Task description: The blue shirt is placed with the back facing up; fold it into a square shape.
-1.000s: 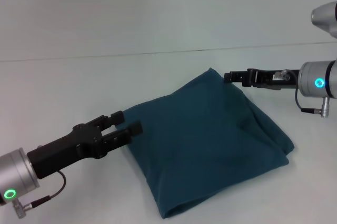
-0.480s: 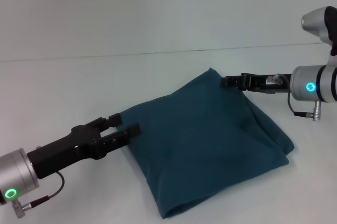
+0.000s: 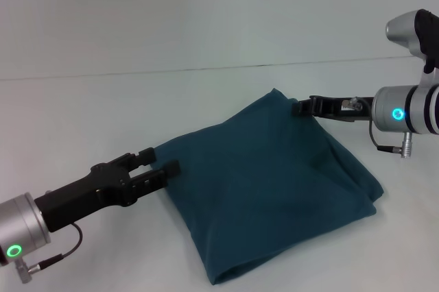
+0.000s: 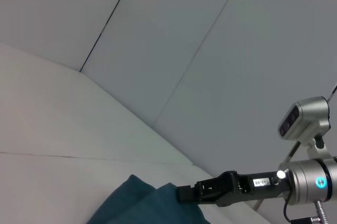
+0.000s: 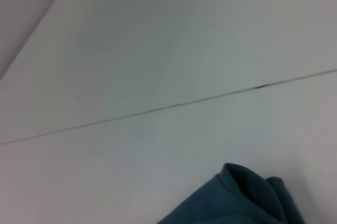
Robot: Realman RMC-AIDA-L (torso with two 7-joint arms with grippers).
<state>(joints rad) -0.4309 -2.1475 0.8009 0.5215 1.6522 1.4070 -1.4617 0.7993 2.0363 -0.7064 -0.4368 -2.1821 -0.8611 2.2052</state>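
On white table [image 3: 82,107], soft blue shirt [image 3: 267,182] folded squarish — left claw [image 3: 159,162] spread, right claw [image 3: 302,107] state unclear.

The light around me is soft and even, without glare on the white table [image 3: 82,114]. Under my left gripper [image 3: 163,160] I see only a faint shadow. The blue shirt [image 3: 267,182] looks dark, with weak shading in its folds. My right wrist view is a little blurred.
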